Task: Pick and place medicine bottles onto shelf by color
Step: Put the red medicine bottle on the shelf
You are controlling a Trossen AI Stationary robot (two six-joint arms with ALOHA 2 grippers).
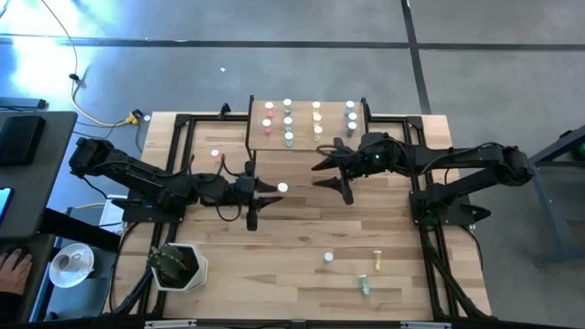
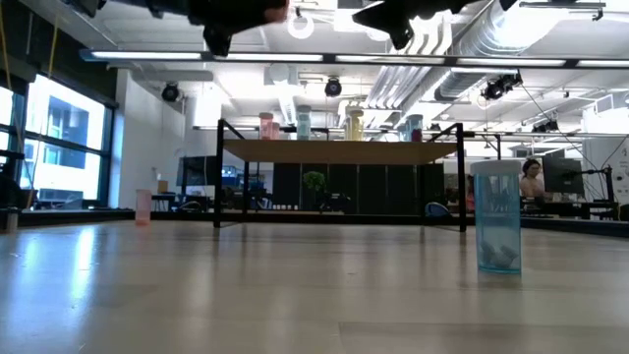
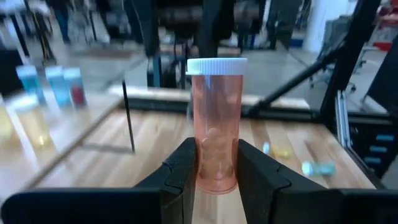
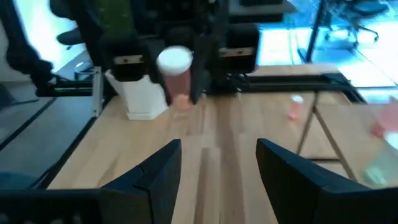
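Observation:
A pink medicine bottle [image 3: 216, 106] with a white cap [image 1: 282, 187] stands upright between the fingers of my left gripper [image 1: 271, 187], high above the table's middle. It also shows in the right wrist view as the pink bottle [image 4: 177, 78]. My right gripper [image 1: 320, 174] hovers open to the bottle's right, just in front of the shelf [image 1: 303, 123], with nothing between its fingers [image 4: 161, 165]. The shelf stands on thin black legs at the table's far edge, and several bottles stand on it in rows. My left gripper pinches the lower part of the pink bottle's body [image 3: 216, 158] between its two fingers. The fingers come nearly level from the table's left. The bottle stands upright, cap up, lifted clear of the table.
A pink bottle [image 1: 216, 155] stands at the far left of the table. Near the front edge are a blue-grey bottle [image 2: 496, 216], a yellow one [image 1: 376, 262] and a green one [image 1: 364, 285]. A white pot with a plant [image 1: 178, 265] sits at the front left.

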